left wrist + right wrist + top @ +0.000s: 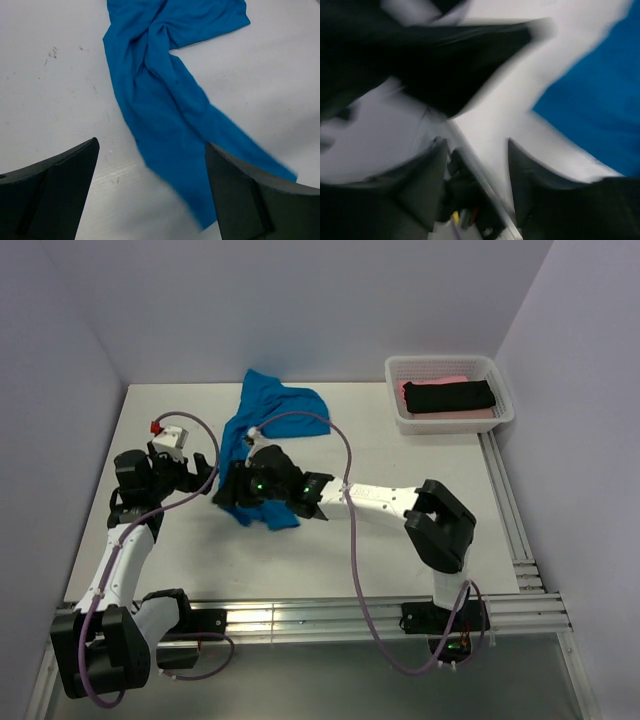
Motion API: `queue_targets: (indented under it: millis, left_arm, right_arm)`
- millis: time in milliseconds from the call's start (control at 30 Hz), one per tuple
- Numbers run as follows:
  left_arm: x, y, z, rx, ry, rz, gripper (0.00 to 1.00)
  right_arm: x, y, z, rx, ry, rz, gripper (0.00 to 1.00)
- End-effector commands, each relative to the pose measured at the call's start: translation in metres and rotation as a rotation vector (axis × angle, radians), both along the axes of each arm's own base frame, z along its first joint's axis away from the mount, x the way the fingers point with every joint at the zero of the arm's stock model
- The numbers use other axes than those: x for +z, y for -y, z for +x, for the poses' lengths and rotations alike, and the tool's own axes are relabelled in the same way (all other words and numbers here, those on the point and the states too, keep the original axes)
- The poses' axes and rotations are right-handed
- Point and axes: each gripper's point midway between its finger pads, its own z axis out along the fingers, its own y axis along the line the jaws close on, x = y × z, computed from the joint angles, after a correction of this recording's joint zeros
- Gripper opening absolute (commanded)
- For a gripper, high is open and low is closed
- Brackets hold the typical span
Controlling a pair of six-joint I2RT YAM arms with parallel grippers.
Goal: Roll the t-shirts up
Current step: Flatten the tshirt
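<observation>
The bright blue t-shirt (272, 418) lies bunched in a long strip on the white table, running from the back centre toward the arms. In the left wrist view the blue t-shirt (165, 115) trails down between the fingers of my left gripper (151, 143), which is open above its narrow lower end. My left gripper (198, 474) sits just left of the strip. My right gripper (228, 496) hovers over the strip's near end. The right wrist view is blurred: my right gripper (476, 145) has its jaws apart with bare table between them and blue cloth (600, 100) to their right.
A white mesh basket (504, 416) stands at the back right holding a black t-shirt (450, 396) on a pink one (452, 381). The two wrists are close together. Metal rails (300, 618) run along the near edge, and walls enclose the table.
</observation>
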Motion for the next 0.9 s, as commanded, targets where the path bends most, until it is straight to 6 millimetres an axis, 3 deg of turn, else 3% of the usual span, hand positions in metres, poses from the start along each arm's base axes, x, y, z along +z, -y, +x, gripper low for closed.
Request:
queue_targets:
  millis: [0, 67, 100, 133, 233, 367, 400, 467, 500, 533, 600, 633, 733, 867]
  left_arm:
    - [0.018, -0.001, 0.009, -0.01, 0.049, 0.022, 0.93]
    - [0.015, 0.005, 0.006, -0.055, 0.036, 0.024, 0.93]
    - [0.01, 0.007, 0.003, -0.072, 0.018, 0.026, 0.93]
    - [0.009, 0.007, 0.002, -0.08, 0.011, 0.032, 0.93]
    - [0.003, 0.004, 0.004, -0.071, -0.016, 0.043, 0.93]
    - [-0.013, -0.005, 0.01, -0.029, -0.113, 0.045, 0.93]
    - [-0.029, -0.006, 0.008, -0.026, -0.182, 0.038, 0.93]
    - [-0.036, -0.008, 0.011, -0.031, -0.235, 0.049, 0.93]
    - [-0.052, -0.013, 0.012, -0.009, -0.303, 0.055, 0.93]
    - [-0.055, -0.015, 0.012, -0.005, -0.349, 0.057, 0.94]
    - [-0.072, -0.02, 0.011, -0.003, -0.444, 0.025, 0.95]
    - [-0.071, -0.016, 0.009, -0.045, -0.464, -0.022, 0.95]
    - [-0.083, -0.032, 0.008, -0.026, -0.516, -0.072, 0.96]
    - [-0.097, -0.024, -0.002, -0.073, -0.589, -0.116, 0.97]
  right_arm:
    - [0.061, -0.013, -0.041, 0.167, 0.099, 0.099, 0.63]
    - [0.062, 0.007, -0.041, 0.134, 0.108, 0.105, 0.68]
    - [0.053, 0.018, -0.035, 0.094, 0.114, 0.076, 0.7]
    - [0.06, 0.03, -0.025, 0.057, 0.135, 0.07, 0.7]
    - [0.045, 0.061, 0.007, -0.06, 0.144, -0.031, 0.68]
    - [0.007, 0.078, 0.041, -0.128, 0.128, -0.191, 0.65]
    - [-0.013, 0.077, 0.048, -0.131, 0.111, -0.269, 0.65]
    - [-0.028, 0.068, 0.046, -0.1, 0.09, -0.323, 0.63]
    - [-0.049, 0.064, 0.044, -0.083, 0.075, -0.364, 0.62]
    - [-0.055, 0.06, 0.04, -0.075, 0.076, -0.381, 0.61]
    - [-0.07, 0.05, 0.024, -0.041, 0.076, -0.408, 0.56]
    - [-0.072, 0.047, 0.019, -0.033, 0.079, -0.407, 0.54]
    - [-0.083, 0.04, 0.001, 0.001, 0.08, -0.414, 0.54]
    - [-0.096, 0.032, -0.012, 0.037, 0.072, -0.456, 0.57]
